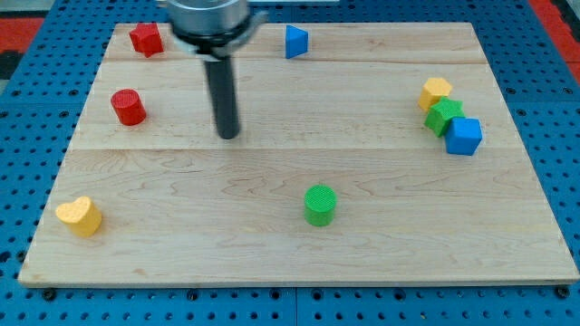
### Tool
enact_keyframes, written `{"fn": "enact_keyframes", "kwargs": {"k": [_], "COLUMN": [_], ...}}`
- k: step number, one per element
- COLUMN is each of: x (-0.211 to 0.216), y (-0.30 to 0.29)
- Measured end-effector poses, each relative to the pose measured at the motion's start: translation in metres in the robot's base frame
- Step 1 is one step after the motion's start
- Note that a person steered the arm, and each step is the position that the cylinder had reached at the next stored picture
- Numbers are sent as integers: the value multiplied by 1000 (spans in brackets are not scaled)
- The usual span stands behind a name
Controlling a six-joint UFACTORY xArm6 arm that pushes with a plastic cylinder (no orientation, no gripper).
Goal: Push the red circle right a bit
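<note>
Writing: none readable on any block, the worktop or the arm.
Worktop: pale wooden board, glued planks, visible grain, rounded corners; it sat on a blue perforated base.
Arm: dark straight rod hung from a metal collar at the view's top; my tip was down on the board, upper middle.
Claw: the arm carried none, only the rod, so no open or closed state to tell.
Red circle: short matte plastic cylinder, upper left of the board, to the view's left of my tip and well apart from it, not touching.
Red star: lobed red block, star as far as I could tell, near the top left corner, above the red circle.
Blue triangle: wedge-shaped block at the top edge, right of the rod.
Yellow block: roughly hexagonal, right side, touching the green block.
Green block: angular, shape unclear, wedged between the yellow and blue ones.
Blue cube: square-faced, just below and right of the green block, touching it.
Green cylinder: round, lower middle, alone.
Yellow heart: heart-like block, lower left corner, alone.
</note>
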State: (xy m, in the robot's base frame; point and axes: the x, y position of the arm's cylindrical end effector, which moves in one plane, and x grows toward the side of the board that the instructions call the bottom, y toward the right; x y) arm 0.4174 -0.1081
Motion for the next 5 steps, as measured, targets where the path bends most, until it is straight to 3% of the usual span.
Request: {"fn": "enact_keyframes", "kwargs": {"k": [2,3,5], "x": [0,-12,-17], "y": [-144,-171,-164]}}
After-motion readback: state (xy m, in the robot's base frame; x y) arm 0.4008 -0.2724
